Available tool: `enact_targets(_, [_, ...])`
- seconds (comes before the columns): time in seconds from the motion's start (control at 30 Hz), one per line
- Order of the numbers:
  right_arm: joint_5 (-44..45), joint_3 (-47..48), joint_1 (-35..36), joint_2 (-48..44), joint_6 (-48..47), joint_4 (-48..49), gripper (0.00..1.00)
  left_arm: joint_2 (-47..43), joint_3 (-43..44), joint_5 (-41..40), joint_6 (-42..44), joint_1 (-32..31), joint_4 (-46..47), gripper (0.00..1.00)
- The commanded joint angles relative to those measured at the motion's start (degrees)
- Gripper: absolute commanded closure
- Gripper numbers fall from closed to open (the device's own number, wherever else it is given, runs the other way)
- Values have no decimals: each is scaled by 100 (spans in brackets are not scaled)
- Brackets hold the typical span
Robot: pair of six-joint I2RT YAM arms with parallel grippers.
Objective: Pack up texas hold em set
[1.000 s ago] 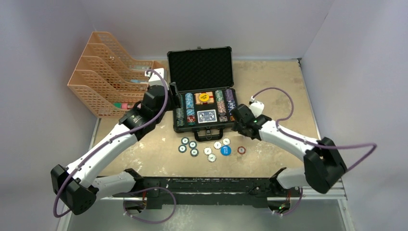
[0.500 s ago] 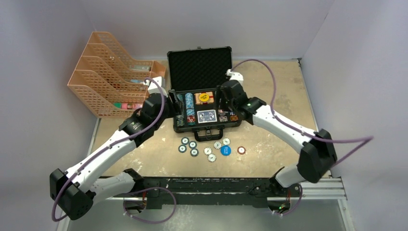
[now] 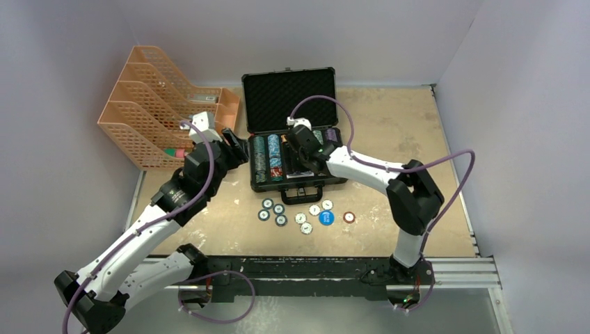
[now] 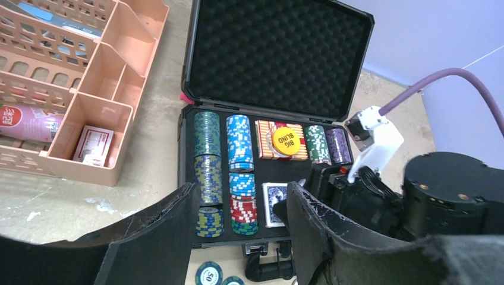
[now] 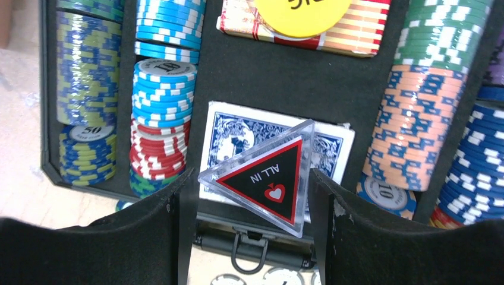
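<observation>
The black case lies open at the table's middle, its foam lid upright and its tray full of chip stacks. A blue-white card deck lies in the tray's front middle. My right gripper hangs over that deck and the case's handle, shut on a clear triangular "ALL IN" token held tilted between its fingers. In the top view the right gripper is over the tray. My left gripper stands open and empty just left of the case. Several loose chips lie in front.
An orange mesh file organiser stands at the back left, close to my left arm, with a red packet inside. A blue chip and a red one lie among the loose chips. Walls close in the table on three sides.
My right arm has swung from the case's right side across to above its front middle. My left gripper has drawn back leftward from the case's left edge.
</observation>
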Motion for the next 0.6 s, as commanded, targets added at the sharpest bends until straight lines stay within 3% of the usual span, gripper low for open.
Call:
enact_targets(0.0, [114, 485, 10, 330, -274, -165, 46, -59, 97, -204, 52, 4, 14, 45])
enact_targets(0.43, [138, 558, 32, 876, 129, -914, 44, 11, 104, -131, 4, 112, -1, 45])
enact_targets(0.57, [512, 512, 32, 851, 405, -1143, 44, 74, 98, -157, 3, 118, -6, 45])
